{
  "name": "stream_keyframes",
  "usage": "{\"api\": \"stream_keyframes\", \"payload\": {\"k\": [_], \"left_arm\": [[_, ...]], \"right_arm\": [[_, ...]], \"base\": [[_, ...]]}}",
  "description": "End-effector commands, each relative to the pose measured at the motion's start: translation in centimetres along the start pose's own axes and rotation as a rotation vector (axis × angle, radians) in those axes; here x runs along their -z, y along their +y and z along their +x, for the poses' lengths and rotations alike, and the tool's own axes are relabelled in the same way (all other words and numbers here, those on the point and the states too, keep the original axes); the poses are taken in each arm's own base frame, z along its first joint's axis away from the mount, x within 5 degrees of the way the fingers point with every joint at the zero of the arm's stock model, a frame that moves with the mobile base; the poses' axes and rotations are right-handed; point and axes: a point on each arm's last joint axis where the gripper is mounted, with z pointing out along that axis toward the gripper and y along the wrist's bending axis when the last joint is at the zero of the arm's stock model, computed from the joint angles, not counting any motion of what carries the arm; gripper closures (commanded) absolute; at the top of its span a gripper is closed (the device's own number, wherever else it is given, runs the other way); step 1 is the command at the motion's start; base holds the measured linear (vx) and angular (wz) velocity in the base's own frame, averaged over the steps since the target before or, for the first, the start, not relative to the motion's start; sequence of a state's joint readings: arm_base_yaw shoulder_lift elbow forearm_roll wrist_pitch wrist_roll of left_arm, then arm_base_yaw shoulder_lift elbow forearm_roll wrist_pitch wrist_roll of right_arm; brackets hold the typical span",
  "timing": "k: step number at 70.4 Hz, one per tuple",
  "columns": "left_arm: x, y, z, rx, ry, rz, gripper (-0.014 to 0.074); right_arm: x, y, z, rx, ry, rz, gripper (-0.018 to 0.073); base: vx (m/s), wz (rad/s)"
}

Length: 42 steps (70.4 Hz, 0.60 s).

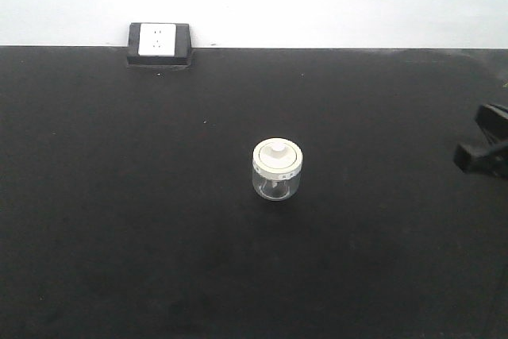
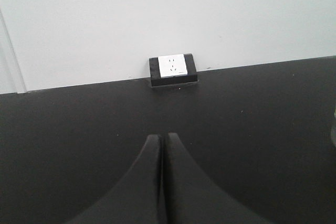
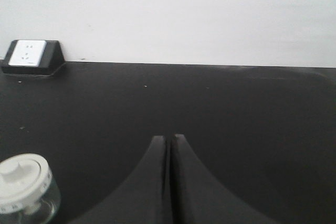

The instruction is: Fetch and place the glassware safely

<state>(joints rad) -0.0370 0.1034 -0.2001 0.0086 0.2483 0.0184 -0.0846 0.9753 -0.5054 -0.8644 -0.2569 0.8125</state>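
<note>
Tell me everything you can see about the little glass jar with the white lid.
The small squat clear glass jar stands upright near the middle of the black tabletop. Its round off-white lid is on, with a central knob and small dark marks around the rim. Something faint shows inside, unclear what. Nothing touches it but the table.

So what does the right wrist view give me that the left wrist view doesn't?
The right wrist view shows more of the lidded glass jar, low at its left edge, beside the right gripper. Only the left wrist view shows the left gripper, with nothing near it. Both show shut jaws, the black table and the wall socket box at its far edge.
</note>
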Motion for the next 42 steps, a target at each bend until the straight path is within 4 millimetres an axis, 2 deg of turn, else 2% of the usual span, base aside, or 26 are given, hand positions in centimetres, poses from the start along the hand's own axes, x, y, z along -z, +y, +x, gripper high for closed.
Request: {"api": "stream_keyframes", "payload": {"k": [1, 23, 42], "left_arm": [[0.1, 0.0, -1.6, 0.014, -0.089, -0.002, 0.0603], [0.1, 0.0, -1.6, 0.014, -0.089, -0.002, 0.0603], [0.1, 0.0, -1.6, 0.014, -0.089, -0.002, 0.0603]], "right_arm": [[2.3, 0.1, -0.5, 0.031, -0.066, 0.029, 0.0562], [7.6, 1.1, 1.6, 0.058, -0.186, 0.057, 0.0561], [10.7, 1.8, 4.0, 0.077, -0.289, 0.068, 0.0561]], "base": [[0.0, 0.0], [0.0, 0.0], [0.0, 0.0]]}}
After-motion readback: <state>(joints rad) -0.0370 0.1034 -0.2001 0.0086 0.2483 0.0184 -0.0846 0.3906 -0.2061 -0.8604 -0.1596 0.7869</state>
